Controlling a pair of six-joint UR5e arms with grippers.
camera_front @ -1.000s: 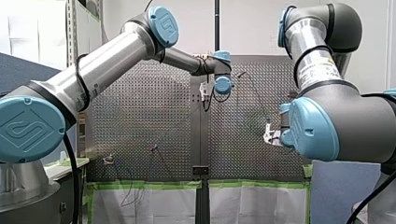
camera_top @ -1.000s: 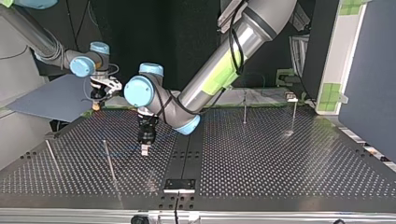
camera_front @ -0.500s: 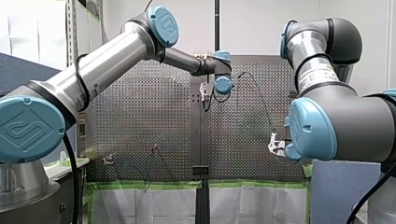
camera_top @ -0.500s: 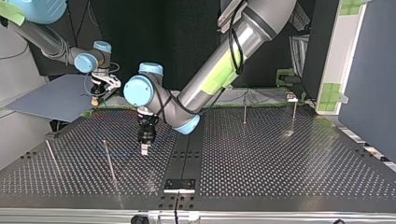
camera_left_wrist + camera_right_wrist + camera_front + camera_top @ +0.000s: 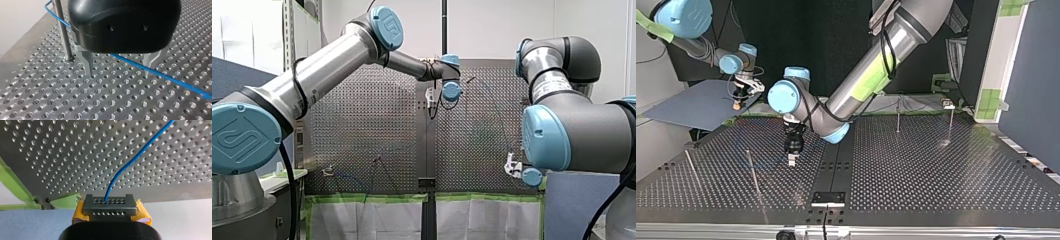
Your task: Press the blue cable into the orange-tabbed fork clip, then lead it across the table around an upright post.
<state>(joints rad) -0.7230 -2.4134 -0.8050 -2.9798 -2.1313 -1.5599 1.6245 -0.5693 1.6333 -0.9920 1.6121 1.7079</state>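
- My right end effector (image 5: pixel 110 206), clenched on the blue cable (image 5: pixel 132 160), has drawn back past the tabletop (image 5: pixel 75 157) edge.
- My left end effector (image 5: pixel 118 73) stays spread beside the post (image 5: pixel 62 32) — the cable runs between its fingers.

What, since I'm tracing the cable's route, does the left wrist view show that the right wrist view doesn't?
Left wrist only: my left gripper open, its metal fingers astride the blue cable, with an upright post beside it where the cable bends. Right wrist only: my right gripper, yellow-padded, shut on the cable, and green tape at the table's edge. Both: the cable running over the perforated table.
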